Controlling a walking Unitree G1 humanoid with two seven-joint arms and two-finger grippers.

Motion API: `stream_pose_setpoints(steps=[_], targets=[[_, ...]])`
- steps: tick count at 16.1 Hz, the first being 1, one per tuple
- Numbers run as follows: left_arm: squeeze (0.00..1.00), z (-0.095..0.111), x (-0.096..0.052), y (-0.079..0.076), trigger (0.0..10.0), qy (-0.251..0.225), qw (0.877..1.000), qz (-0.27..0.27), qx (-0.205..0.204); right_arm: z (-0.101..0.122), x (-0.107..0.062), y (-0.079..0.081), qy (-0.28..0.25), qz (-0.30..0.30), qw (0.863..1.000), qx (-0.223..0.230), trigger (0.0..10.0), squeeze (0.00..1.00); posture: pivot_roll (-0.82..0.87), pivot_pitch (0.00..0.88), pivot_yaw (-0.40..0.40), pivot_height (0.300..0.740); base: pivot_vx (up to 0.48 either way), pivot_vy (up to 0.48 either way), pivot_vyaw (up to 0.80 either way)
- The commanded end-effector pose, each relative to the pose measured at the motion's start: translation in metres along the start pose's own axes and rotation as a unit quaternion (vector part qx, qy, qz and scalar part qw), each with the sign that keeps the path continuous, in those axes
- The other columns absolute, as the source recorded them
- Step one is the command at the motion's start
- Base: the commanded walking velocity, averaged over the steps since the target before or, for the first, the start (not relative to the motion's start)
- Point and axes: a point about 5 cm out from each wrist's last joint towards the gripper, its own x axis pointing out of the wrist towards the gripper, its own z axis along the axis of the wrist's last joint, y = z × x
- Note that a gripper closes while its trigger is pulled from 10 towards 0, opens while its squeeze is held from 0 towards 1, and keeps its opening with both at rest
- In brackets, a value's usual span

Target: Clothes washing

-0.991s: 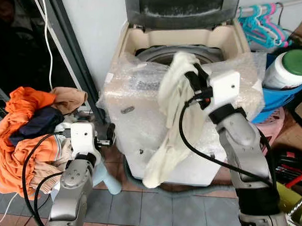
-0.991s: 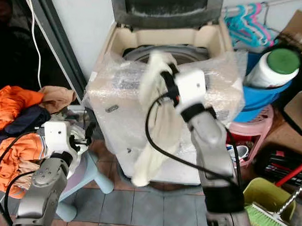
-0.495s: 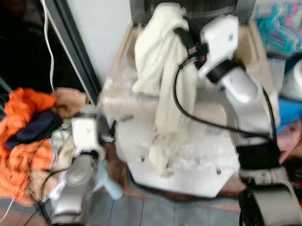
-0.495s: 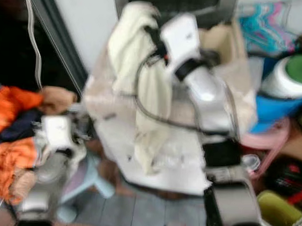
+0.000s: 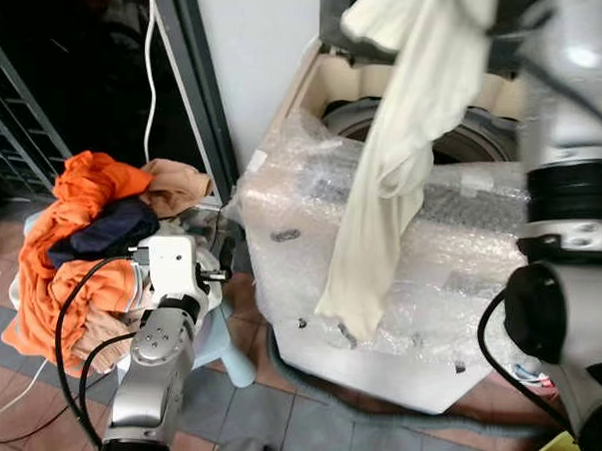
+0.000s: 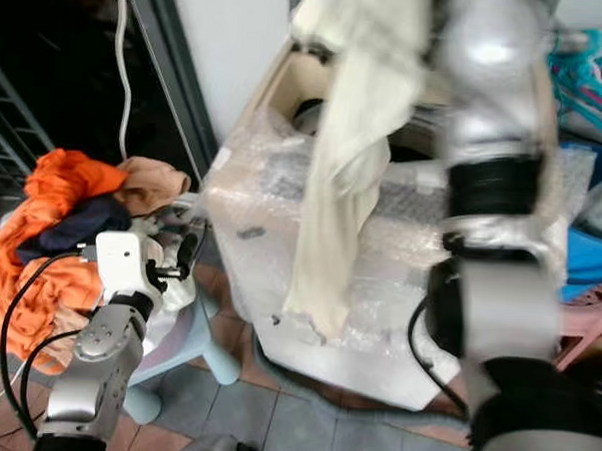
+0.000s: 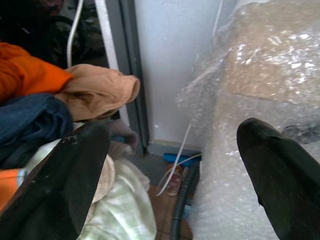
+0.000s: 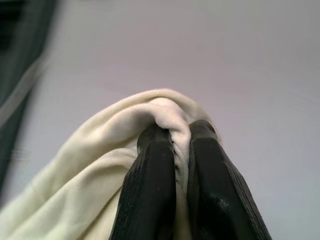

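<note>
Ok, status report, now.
Right gripper shut on cream garment, held above washer. Left gripper open by laundry pile. Garment's tail hangs outside drum.

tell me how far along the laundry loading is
Done: the washing machine stands with its drum open. In hand: the right gripper is clamped on a cream garment, held high, its tail hanging down the bubble-wrapped front, not yet in the drum. Left: the pile of orange, navy and tan clothes waits beside the open left gripper.

My arms are silver with black joint bands; black cables (image 5: 72,320) loop to a white wrist block (image 5: 169,267), and the fingers (image 8: 152,192) are ribbed black.
</note>
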Motion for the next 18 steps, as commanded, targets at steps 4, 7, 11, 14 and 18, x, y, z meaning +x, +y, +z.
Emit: stream_pose_setpoints(steps=[4, 7, 11, 14, 18], targets=[[0.00, 0.000, -0.001, 0.003, 10.0, 0.002, 1.000, 0.015, 0.003, -0.097, -0.081, 0.066, 0.229, 0.119, 0.966, 0.018, 10.0, 0.00, -0.07, 0.000, 0.087, 0.740, 0.000, 0.000, 0.00], [0.00, -0.001, -0.002, 0.005, 10.0, 0.005, 1.000, 0.020, 0.004, -0.120, -0.124, 0.080, 0.309, 0.139, 0.939, 0.060, 10.0, 0.00, -0.08, 0.000, 0.092, 0.740, 0.000, 0.000, 0.00], [0.00, 0.001, -0.009, 0.022, 10.0, 0.020, 0.992, 0.118, -0.036, -0.105, -0.155, 0.070, 0.283, 0.142, 0.940, 0.124, 10.0, 1.00, -0.06, 0.000, 0.163, 0.740, 0.000, 0.000, 0.00], [0.00, 0.008, -0.006, 0.019, 10.0, 0.024, 0.993, 0.111, -0.034, -0.098, -0.165, 0.061, 0.272, 0.135, 0.943, 0.133, 10.0, 1.00, -0.02, 0.000, 0.192, 0.740, 0.000, 0.000, 0.00], [0.00, 0.035, 0.041, 0.014, 10.0, 0.001, 0.997, 0.078, -0.023, -0.095, -0.175, 0.060, 0.268, 0.153, 0.946, 0.104, 10.0, 1.00, -0.02, 0.000, 0.212, 0.740, 0.000, 0.000, 0.00]])
